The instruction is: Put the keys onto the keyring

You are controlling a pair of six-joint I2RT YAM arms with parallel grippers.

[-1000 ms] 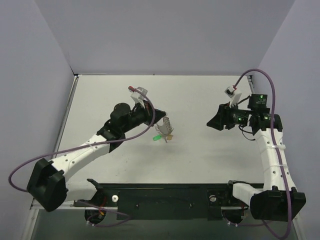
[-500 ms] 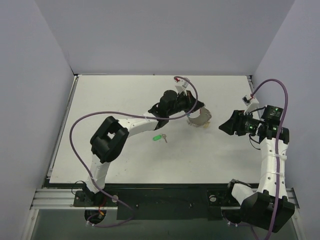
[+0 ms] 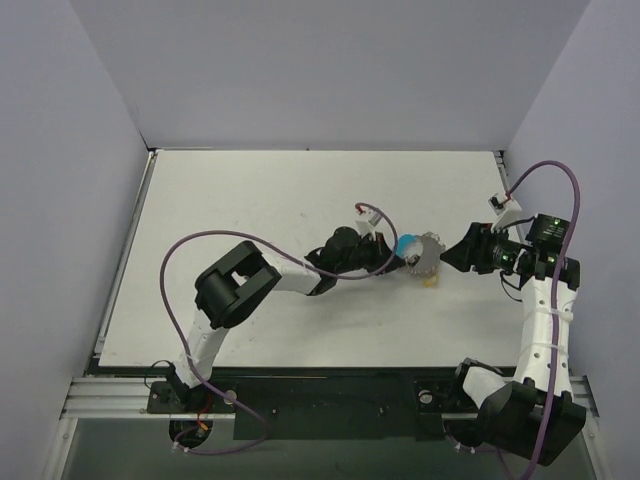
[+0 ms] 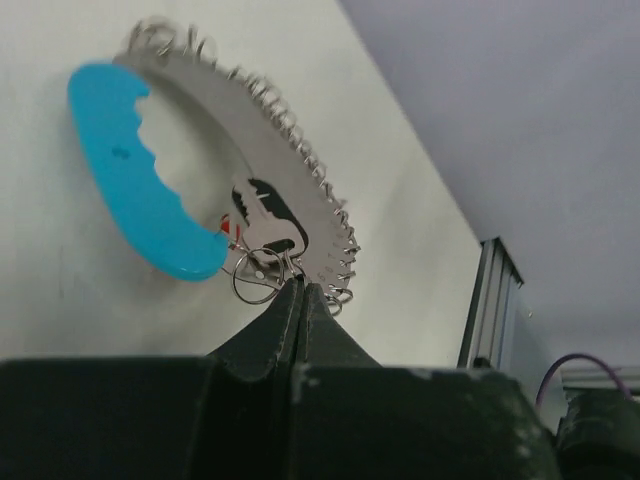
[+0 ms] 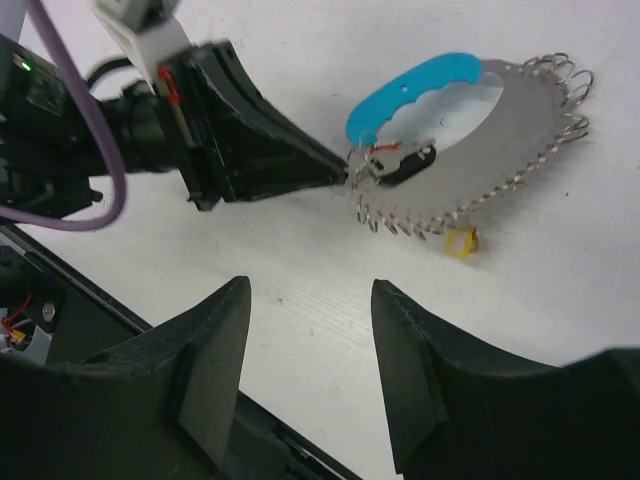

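Silvery keyring (image 4: 285, 150) is clamped in the left pincer (image 4: 303, 288); the right pincer (image 5: 312, 292) gapes just beside.

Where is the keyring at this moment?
In the top view, the keyring is right of centre of the table, between the grippers: the left gripper holds its left edge, the open right gripper faces it.
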